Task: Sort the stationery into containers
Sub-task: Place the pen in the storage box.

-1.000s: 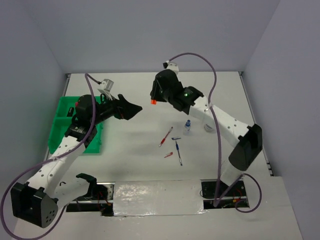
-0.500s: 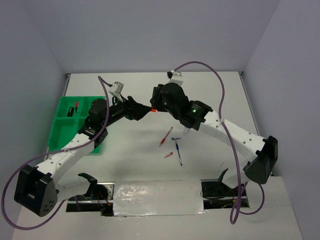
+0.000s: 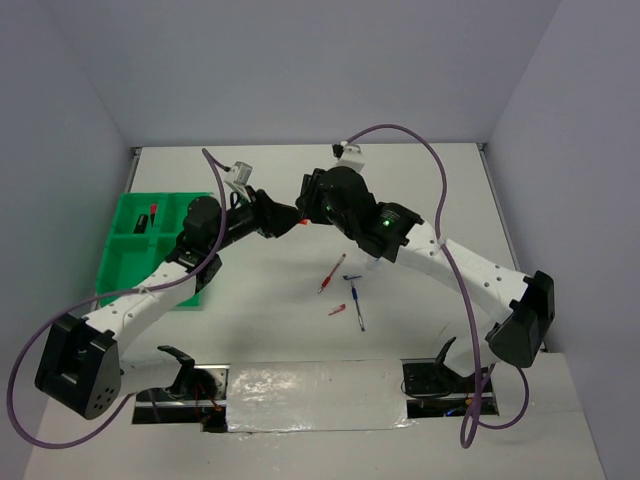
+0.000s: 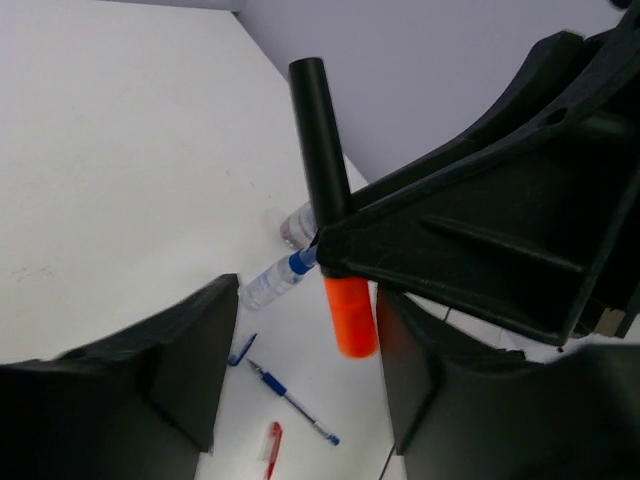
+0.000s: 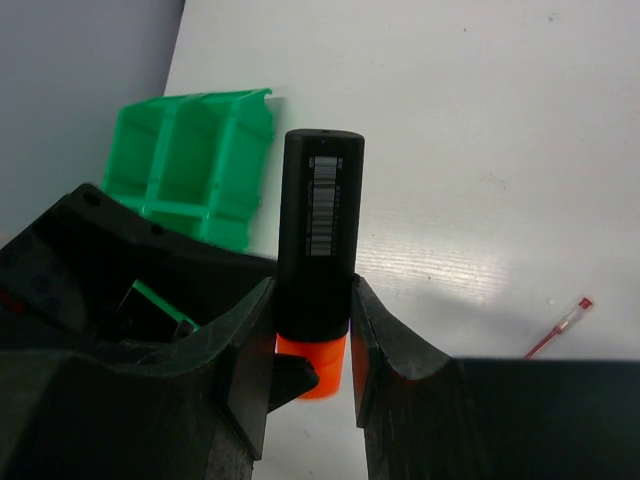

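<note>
Closed in since a second ago: left hand (image 4: 300,380) spread wide, fingers (image 4: 190,370) flanking the orange end of the highlighter (image 5: 318,230), not touching. Right hand (image 5: 312,335) clamped on its black barrel, in mid-air. Handover probably next. Green tray (image 3: 125,250) behind the left hand. Blue pen (image 4: 295,402), red pen (image 4: 270,450) and bottle (image 4: 270,282) on the worktop (image 4: 120,150) below both hands, well apart. Nothing blocking.

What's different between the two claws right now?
The right gripper is shut on the black highlighter, while the left gripper is open and holds nothing. The right gripper grips the barrel; the left gripper's fingers flank the orange end. Both are black two-finger grippers, close together above the table.
</note>
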Controlling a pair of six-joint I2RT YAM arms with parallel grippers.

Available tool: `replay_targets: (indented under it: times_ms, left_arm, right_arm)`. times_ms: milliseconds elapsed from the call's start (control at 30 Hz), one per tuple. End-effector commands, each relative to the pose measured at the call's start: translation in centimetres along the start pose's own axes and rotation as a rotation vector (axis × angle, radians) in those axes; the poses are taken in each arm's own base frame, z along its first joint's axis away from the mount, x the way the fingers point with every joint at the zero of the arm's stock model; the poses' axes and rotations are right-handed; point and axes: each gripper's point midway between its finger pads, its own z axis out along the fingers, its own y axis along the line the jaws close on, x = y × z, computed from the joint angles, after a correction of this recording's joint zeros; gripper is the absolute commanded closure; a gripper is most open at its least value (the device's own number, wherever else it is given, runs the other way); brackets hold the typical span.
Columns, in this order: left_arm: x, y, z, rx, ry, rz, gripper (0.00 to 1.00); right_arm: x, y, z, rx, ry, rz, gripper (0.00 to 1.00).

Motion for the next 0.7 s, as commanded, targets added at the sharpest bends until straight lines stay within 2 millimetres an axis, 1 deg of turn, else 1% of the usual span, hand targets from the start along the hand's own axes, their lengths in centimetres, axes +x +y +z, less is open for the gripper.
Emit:
replay_targets:
  times_ms: [0,33,133,200,233,300,333,367,400,433,467,500,533,567,600,633,667]
  left_arm:
    - [-1.7,-2.3,0.4,0.106,-0.049,0.041,0.42]
    - [-1.6,-2.3,0.5,0.108,-0.044,0.039,0.46]
    - [-1.5,-2.7,0.5,0.134,-0.037,0.043,0.5]
    - [-1.4,-2.9,0.5,0.146,-0.036,0.047,0.56]
    - [-1.2,-2.9,0.4,0.153,-0.027,0.044,0.63]
    - [-1.2,-3.0,0.4,0.16,-0.027,0.047,0.71]
    - [-1.1,-3.0,0.4,0.163,-0.024,0.048,0.81]
    - [-1.0,-3.0,0.4,0.158,-0.018,0.045,0.93]
    - [-0.9,-2.8,0.4,0.147,-0.013,0.052,1.0]
    - [-1.4,-2.6,0.5,0.126,-0.022,0.062,1.0]
    - [-0.9,-2.0,0.4,0.086,0.006,0.051,1.0]
    - [-1.6,-1.8,0.5,0.06,0.0,0.085,1.0]
    - [-1.9,-0.8,0.5,0.001,-0.01,0.094,1.0]
    - [-1.9,-0.2,0.4,-0.041,-0.004,0.099,1.0]
    - [-1.7,1.0,-0.1,-0.1,0.017,0.115,1.0]
    - [-2.2,2.1,-0.4,-0.166,-0.002,0.127,1.0]
    - [-2.3,2.9,-0.7,-0.208,-0.001,0.137,1.0]
  right_arm:
    - [-1.4,2.6,-0.1,-0.085,-0.043,0.05,1.0]
    - [-1.3,2.8,0.0,-0.088,-0.04,0.052,1.0]
    - [-1.2,3.4,0.1,-0.105,-0.031,0.054,1.0]
    - [-1.2,3.6,0.1,-0.115,-0.032,0.059,1.0]
    - [-1.2,3.6,0.1,-0.117,-0.034,0.063,1.0]
    - [-1.1,3.7,0.1,-0.127,-0.031,0.07,1.0]
    - [-0.9,3.8,0.1,-0.131,-0.026,0.07,1.0]
    - [-0.9,3.9,0.2,-0.137,-0.026,0.069,1.0]
    - [-0.9,4.1,0.1,-0.147,-0.026,0.065,1.0]
    - [-0.8,4.2,0.1,-0.156,-0.02,0.061,0.88]
    - [-0.8,4.2,0.1,-0.16,-0.018,0.052,0.76]
    - [-0.8,4.2,0.1,-0.164,-0.023,0.049,0.44]
    - [-0.9,4.4,-0.2,-0.189,-0.016,0.05,0.38]
    - [-1.3,4.1,-0.2,-0.2,-0.02,0.054,0.35]
    - [-1.7,4.1,-0.7,-0.226,-0.033,0.059,0.1]
    - [-1.7,4.5,-1.1,-0.266,-0.026,0.057,0.05]
    - [-2.3,4.5,-1.4,-0.29,-0.041,0.059,0.0]
